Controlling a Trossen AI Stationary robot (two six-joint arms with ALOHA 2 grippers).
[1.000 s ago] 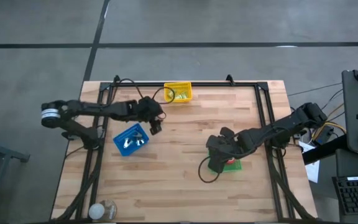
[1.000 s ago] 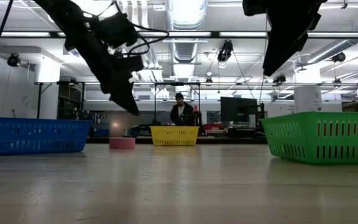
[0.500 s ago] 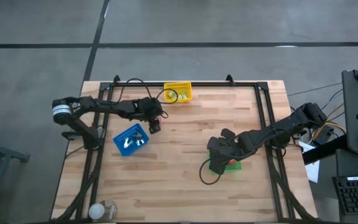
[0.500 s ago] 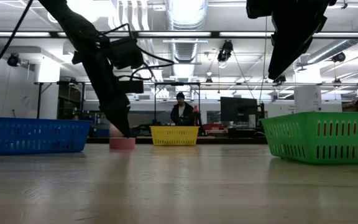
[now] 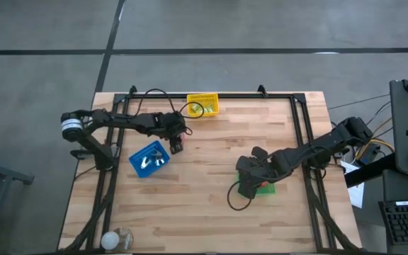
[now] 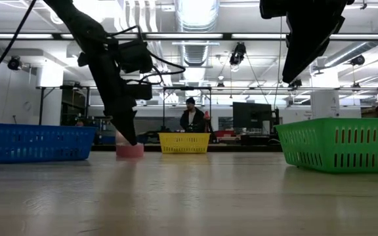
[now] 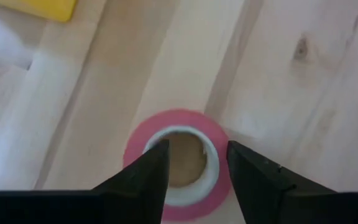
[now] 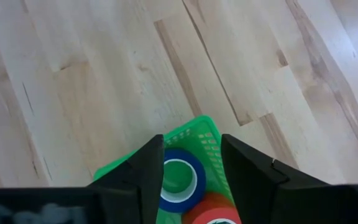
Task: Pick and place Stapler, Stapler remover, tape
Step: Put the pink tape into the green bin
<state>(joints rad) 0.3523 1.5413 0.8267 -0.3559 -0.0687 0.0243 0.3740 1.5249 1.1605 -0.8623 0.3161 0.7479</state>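
A wooden table (image 5: 204, 205) carries three small baskets and two dark robot arms; the left gripper (image 5: 176, 145) is down near the table's far edge, between a yellow basket (image 5: 203, 105) at that edge and a blue basket (image 5: 149, 159) toward the left edge; its fingers (image 7: 143, 180) straddle a pink roll of tape (image 7: 178, 163) lying flat on the wood, one tip standing over the roll's hole, the other at the ring's outer edge, parted, with no squeeze on the roll visible yet; from table height the same fingers reach down to the pink roll (image 6: 129, 151), touching or nearly touching it; the right gripper (image 5: 249, 185) hangs above a green basket (image 5: 263, 188) near the table's right edge, its fingers apart and holding nothing, and below them in that basket lie a blue roll (image 8: 180, 179) and a red roll (image 8: 211, 211) side by side; a person (image 6: 190, 119) stands far off in the room behind; the step in hand looks like picking up the pink roll; the next move seems to call for settling the grip on the ring, lifting it clear of the wood, then carrying it across to the green basket where the other rolls lie; the right arm would likely need to move aside first.
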